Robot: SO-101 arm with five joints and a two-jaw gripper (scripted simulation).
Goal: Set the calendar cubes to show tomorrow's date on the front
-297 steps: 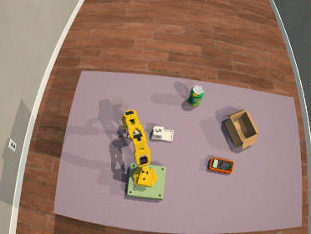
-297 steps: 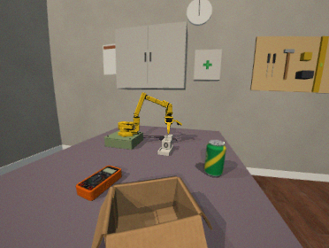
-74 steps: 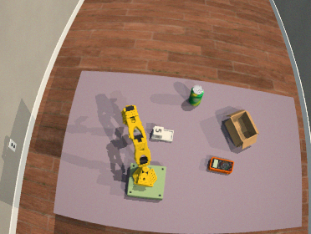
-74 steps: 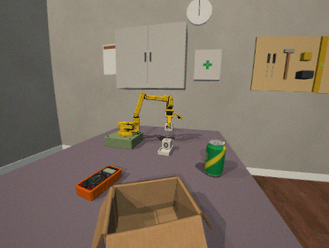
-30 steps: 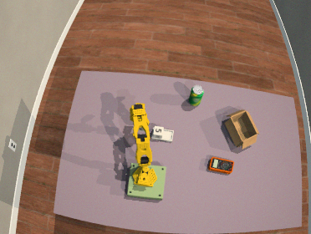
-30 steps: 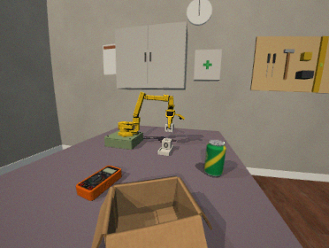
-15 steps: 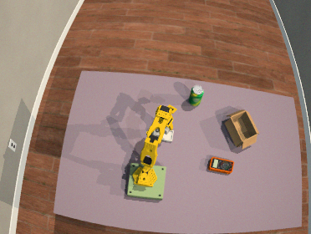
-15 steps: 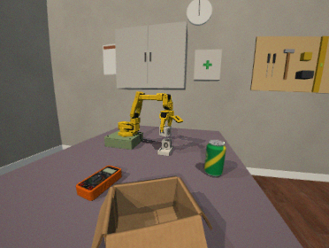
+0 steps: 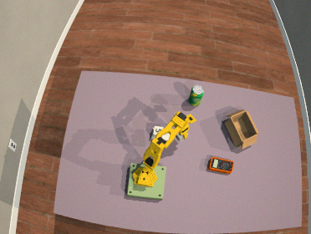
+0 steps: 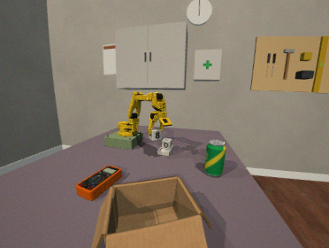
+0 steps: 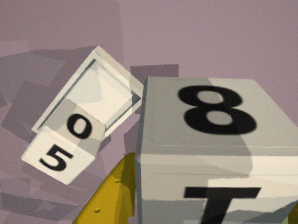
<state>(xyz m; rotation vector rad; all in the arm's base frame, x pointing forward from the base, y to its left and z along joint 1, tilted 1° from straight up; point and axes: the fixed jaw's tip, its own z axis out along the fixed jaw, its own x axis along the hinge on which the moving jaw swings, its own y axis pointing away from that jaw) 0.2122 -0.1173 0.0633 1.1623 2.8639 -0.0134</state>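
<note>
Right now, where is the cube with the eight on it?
The cube with the 8 is off the tray, held in the jaws of the gripper. In the exterior view it hangs above the mat, just left of the tray and its other cube.

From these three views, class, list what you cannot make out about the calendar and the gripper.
- Month name on the tray front: not visible in any view.
- Held cube: wrist view's bottom edge cuts the lower figure; far faces hidden.
- Cube in the tray: shows 0 and 5; other faces hidden.
- Gripper: the cube covers the fingers in wrist view; too small in exterior view.
- Tray in top view: mostly under the arm.
</note>
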